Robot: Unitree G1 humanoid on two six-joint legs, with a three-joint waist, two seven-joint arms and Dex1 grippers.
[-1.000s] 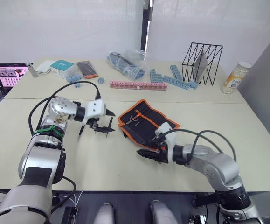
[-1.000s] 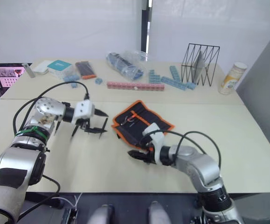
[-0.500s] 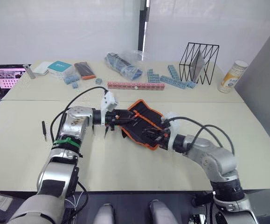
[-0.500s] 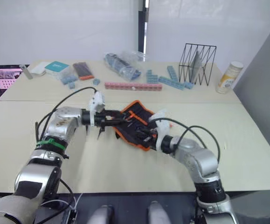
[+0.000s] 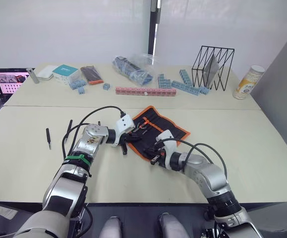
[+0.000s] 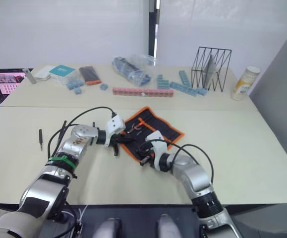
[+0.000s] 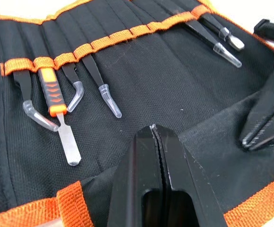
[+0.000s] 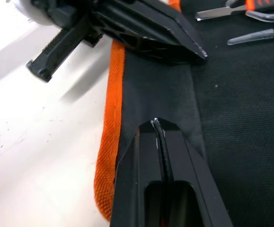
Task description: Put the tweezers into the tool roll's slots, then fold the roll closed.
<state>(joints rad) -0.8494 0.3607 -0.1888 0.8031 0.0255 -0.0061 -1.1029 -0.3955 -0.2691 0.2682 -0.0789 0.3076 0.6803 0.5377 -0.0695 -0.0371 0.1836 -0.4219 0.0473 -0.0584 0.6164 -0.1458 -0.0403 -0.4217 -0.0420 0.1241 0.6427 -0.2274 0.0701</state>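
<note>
Tool roll [image 5: 158, 130] lies open on the bench [image 5: 262, 144], inner face up, mid-bench just ahead of me. Its long axis runs diagonally, from the far-left end down to the near-right end. Slots [image 7: 87, 49] sit in a row under the orange band; several tweezers [image 7: 101, 80] are already seated, tips with clear caps pointing down toward the near hem, alongside an orange-handled pick [image 7: 56, 111].

Changed over the last second: my left arm has swung in from open bench to the roll's near-left edge, my right, already at the near edge, has moved only a little, and the roll has shifted and turned a little along the way. My left tool [image 7: 156, 137] is now pressed together on the black flap by the orange hem. My right tool [image 8: 159, 137] is likewise pinched shut on the same hem, a little further along the orange trim. The two tools sit just beside each other; the left one's tips show in the right wrist view [image 8: 174, 40].

Reading: this looks like the fold stage beginning, with both tools gripping the near edge to bring it over the slotted row. Caveat — one slim black piece [image 5: 47, 137] lies well apart on the left of the bench, long axis roughly near-to-far. Could be a stray tweezer; too small to tell. If so, the loading step is not complete and folding now would be premature
</note>
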